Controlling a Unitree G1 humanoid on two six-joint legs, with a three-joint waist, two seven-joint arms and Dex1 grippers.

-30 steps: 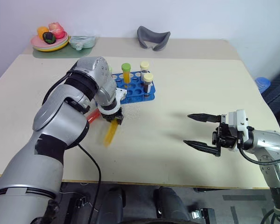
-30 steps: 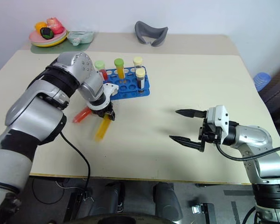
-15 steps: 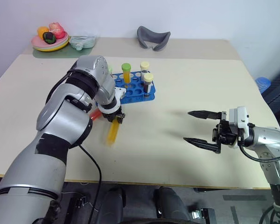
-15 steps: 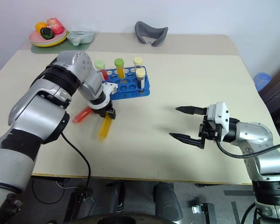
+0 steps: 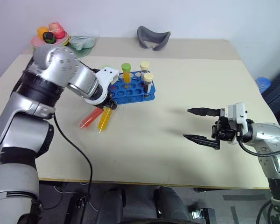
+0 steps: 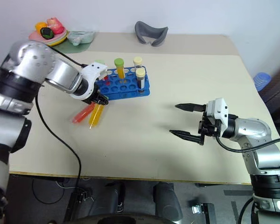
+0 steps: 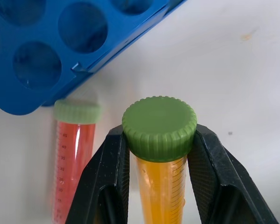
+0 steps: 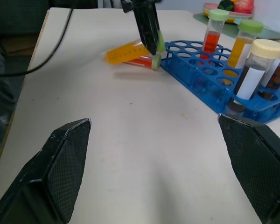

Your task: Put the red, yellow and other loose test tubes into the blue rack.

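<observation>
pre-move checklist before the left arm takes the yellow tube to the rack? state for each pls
1. Left gripper shut on the yellow tube, just under its green cap: ok.
2. Yellow tube upright for insertion: not ok, it slants.
3. Free holes in the blue rack: ok, several near-side holes are empty.
4. Red tube apart from the held tube: ok, it lies beside it on the table.
5. Right gripper open, far from the rack: ok.
6. Cap screwed tight: cannot tell.
</observation>
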